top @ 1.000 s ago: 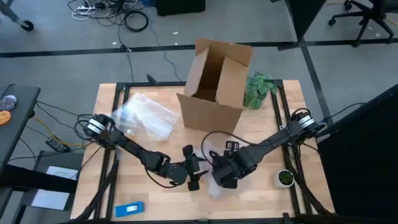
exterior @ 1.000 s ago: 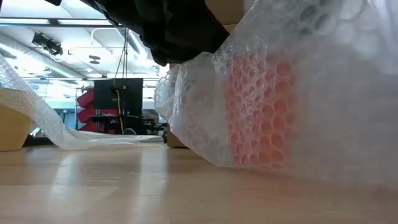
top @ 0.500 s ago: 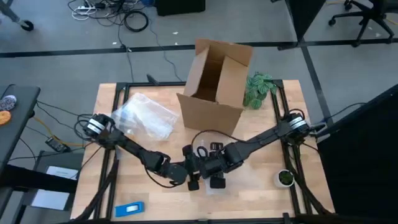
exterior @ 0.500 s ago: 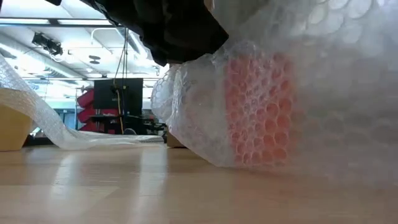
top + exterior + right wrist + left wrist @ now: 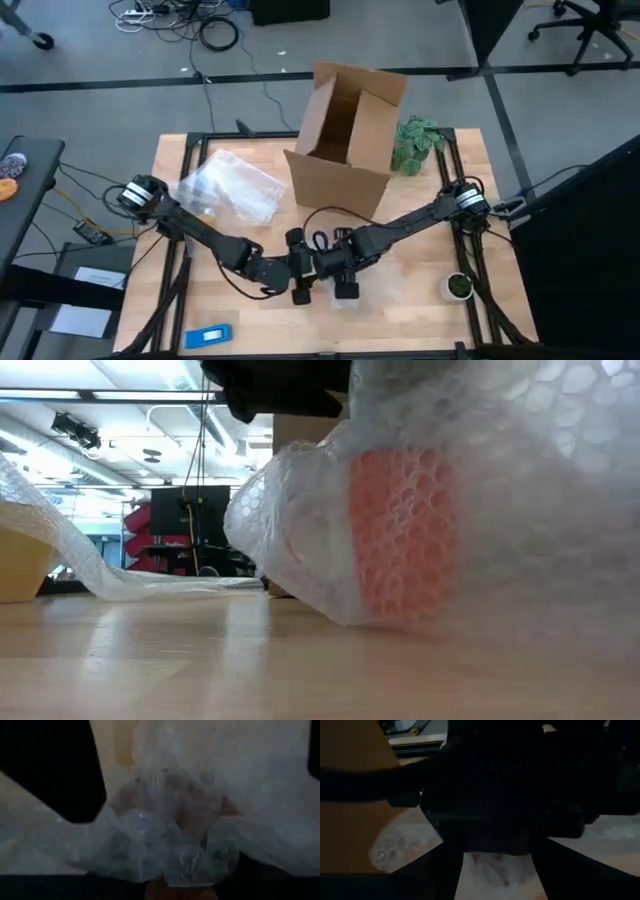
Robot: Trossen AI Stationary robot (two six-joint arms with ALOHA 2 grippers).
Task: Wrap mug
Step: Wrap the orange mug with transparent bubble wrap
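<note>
One orange mug (image 5: 400, 530), swathed in bubble wrap (image 5: 290, 530)

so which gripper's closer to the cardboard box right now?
Right, by a small margin. The right gripper sits just in front of the cardboard box, near its front right corner. The left gripper is beside it, slightly further toward the left.

We see the mug (image 5: 400, 530), orange under clear, glossy, dimpled plastic bubble wrap (image 5: 300, 530). The table (image 5: 200, 300) is pale, smooth, lightly glossy wood. The box (image 5: 345, 135) is matt brown cardboard. Both arms look matt black.
</note>
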